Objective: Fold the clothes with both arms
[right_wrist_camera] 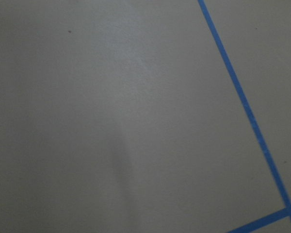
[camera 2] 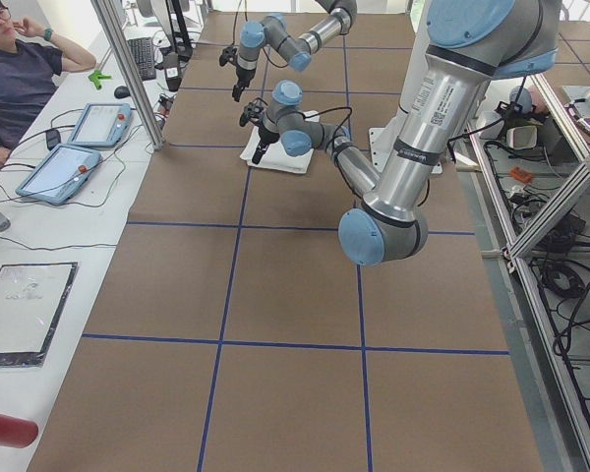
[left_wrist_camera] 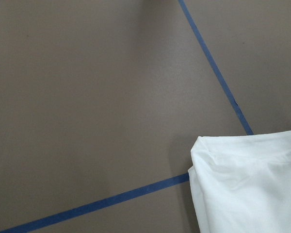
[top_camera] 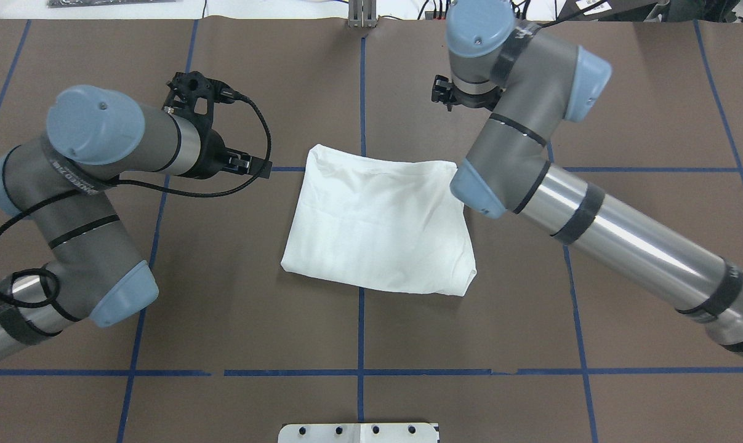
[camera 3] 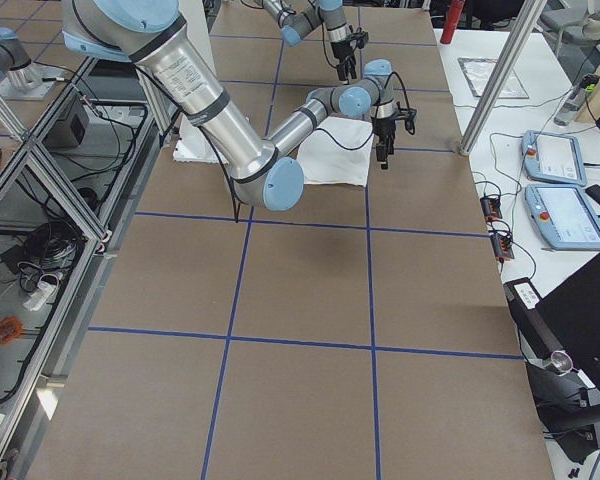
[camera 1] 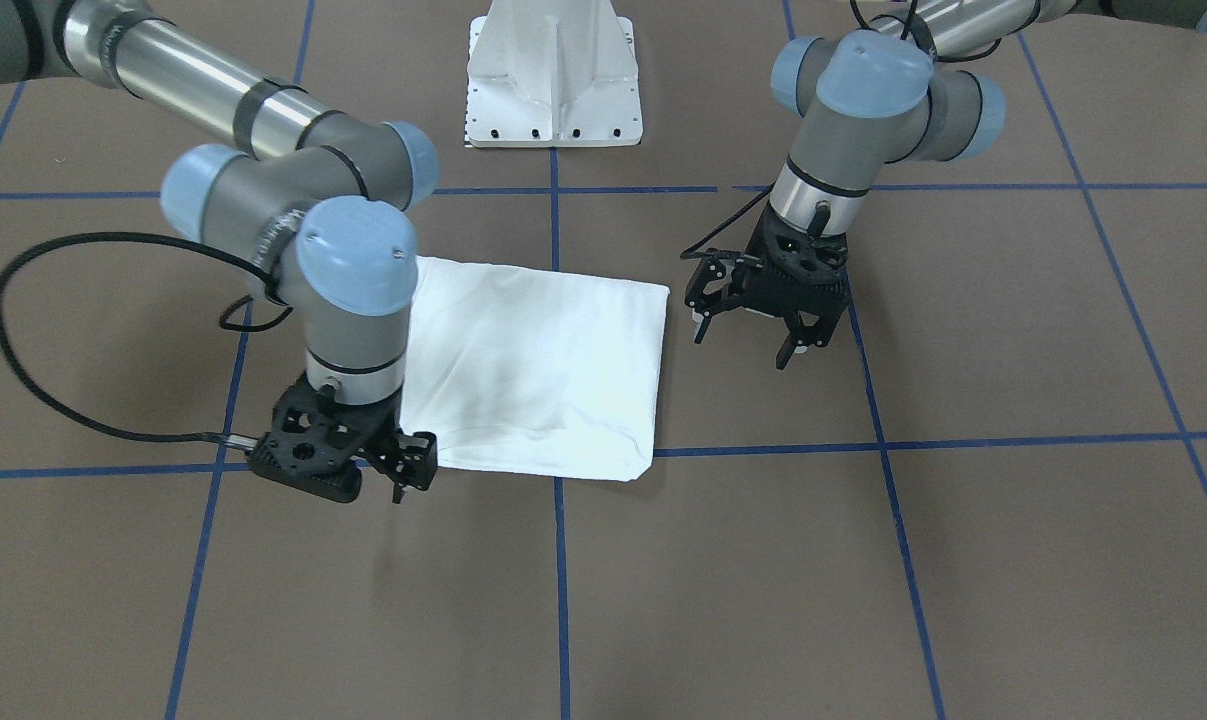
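Note:
The clothes (camera 1: 533,370) are one white garment, folded into a rough square and lying flat on the brown table mid-scene (top_camera: 377,221). My left gripper (camera 1: 745,338) hovers just off the garment's side with its fingers spread and nothing between them; from overhead it (top_camera: 251,165) sits by the far left corner. One corner of the clothes (left_wrist_camera: 252,184) shows in the left wrist view. My right gripper (camera 1: 413,485) hangs at the garment's far corner, apart from the cloth, and looks open and empty. The right wrist view shows only table and blue tape.
The white pedestal base (camera 1: 553,80) stands at the robot's edge of the table. Blue tape lines (top_camera: 360,332) grid the brown surface. A person (camera 2: 20,69) sits at a side desk with tablets (camera 2: 59,172) beyond the table edge.

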Robot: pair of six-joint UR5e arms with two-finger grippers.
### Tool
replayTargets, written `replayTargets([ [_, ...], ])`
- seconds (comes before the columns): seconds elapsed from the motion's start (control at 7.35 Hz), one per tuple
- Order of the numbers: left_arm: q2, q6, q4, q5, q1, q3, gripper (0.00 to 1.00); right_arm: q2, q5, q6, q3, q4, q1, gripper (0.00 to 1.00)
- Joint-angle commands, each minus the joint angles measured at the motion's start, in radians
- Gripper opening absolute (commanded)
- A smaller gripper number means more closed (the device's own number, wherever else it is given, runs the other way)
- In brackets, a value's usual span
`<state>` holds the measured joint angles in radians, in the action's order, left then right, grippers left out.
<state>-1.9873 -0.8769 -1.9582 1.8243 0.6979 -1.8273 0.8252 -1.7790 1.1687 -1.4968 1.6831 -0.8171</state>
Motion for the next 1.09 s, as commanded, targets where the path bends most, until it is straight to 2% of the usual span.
replayTargets([
  [0.0,0.123,0.141,0.124,0.026,0.023,-0.197,1.0,0.22,-0.147,-0.333,-0.28,0.128,-0.146,1.0],
  [0.14,0.202,0.253,0.16,0.027,0.075,-0.269,1.0,0.329,-0.208,-0.497,-0.351,0.139,-0.227,1.0],
  [0.27,0.293,0.415,0.159,0.071,0.165,-0.297,1.0,0.445,-0.252,-0.674,-0.405,0.138,-0.313,1.0],
  [0.54,0.427,0.701,0.159,0.334,0.431,-0.28,1.0,0.639,-0.321,-1.036,-0.419,0.132,-0.487,1.0],
  [0.68,0.488,0.703,0.156,0.386,0.509,-0.253,1.0,0.72,-0.351,-1.199,-0.415,0.132,-0.57,1.0],
  [0.82,0.527,0.699,0.156,0.392,0.529,-0.219,1.0,0.805,-0.382,-1.295,-0.412,0.13,-0.643,1.0],
  [0.95,0.527,0.702,0.156,0.385,0.551,-0.176,1.0,0.872,-0.431,-1.32,-0.41,0.13,-0.702,1.0],
])
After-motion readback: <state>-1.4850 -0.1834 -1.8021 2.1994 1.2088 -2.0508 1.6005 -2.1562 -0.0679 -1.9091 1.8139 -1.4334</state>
